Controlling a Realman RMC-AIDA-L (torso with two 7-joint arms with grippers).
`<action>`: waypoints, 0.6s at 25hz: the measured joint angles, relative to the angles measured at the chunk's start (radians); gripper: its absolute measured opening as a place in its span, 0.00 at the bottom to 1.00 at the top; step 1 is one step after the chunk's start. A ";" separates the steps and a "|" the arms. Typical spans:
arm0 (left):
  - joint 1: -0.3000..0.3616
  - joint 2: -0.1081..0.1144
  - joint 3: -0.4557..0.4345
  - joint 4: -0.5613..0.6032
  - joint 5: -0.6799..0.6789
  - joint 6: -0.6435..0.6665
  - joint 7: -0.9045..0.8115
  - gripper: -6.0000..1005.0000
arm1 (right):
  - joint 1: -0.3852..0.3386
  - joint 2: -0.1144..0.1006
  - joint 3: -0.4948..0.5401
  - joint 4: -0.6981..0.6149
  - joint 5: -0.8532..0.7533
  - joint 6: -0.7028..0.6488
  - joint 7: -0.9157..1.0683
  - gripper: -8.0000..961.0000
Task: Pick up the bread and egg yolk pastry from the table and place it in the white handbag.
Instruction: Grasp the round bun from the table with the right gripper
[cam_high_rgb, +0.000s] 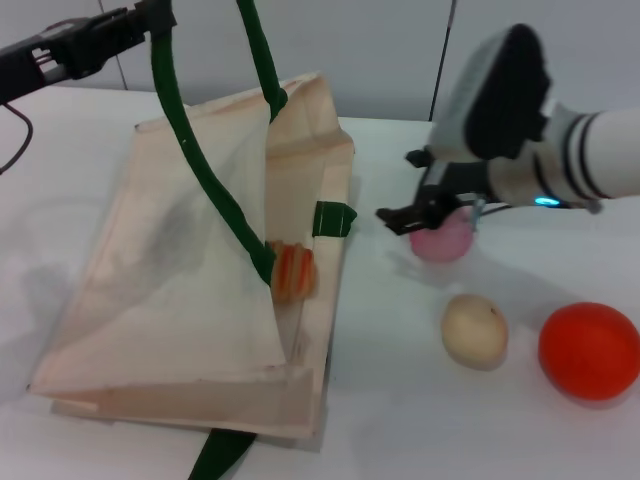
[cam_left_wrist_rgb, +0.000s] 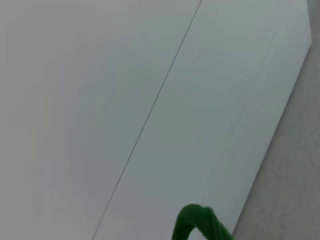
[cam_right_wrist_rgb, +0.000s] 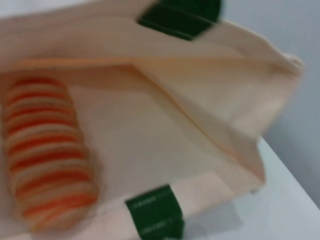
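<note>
Your bread (cam_right_wrist_rgb: 47, 150) lies inside the white handbag (cam_high_rgb: 180, 300); egg yolk pastry (cam_high_rgb: 474, 330) sits on the bench (cam_high_rgb: 420, 420). Left pincer (cam_high_rgb: 150, 20) is clamped on the green strap (cam_high_rgb: 200, 170); the right pincer (cam_high_rgb: 425, 215) is apart.

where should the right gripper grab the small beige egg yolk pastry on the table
Probably across the widest middle of the small smooth beige egg yolk pastry ball, coming straight down from above. It rests alone on the white table, apart from the pink ball and the bright orange ball, so its sides are clear. The right gripper hovers over the pink ball.
</note>
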 joint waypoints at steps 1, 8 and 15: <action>0.001 0.000 0.000 0.000 0.001 0.000 0.000 0.14 | -0.019 0.000 0.022 -0.024 -0.015 0.020 0.000 0.91; 0.014 0.006 0.000 0.000 0.002 0.000 0.000 0.14 | -0.139 0.000 0.177 -0.237 -0.073 0.278 -0.001 0.90; 0.019 0.008 0.000 0.000 0.001 0.000 0.000 0.14 | -0.165 0.003 0.323 -0.283 -0.134 0.560 -0.001 0.89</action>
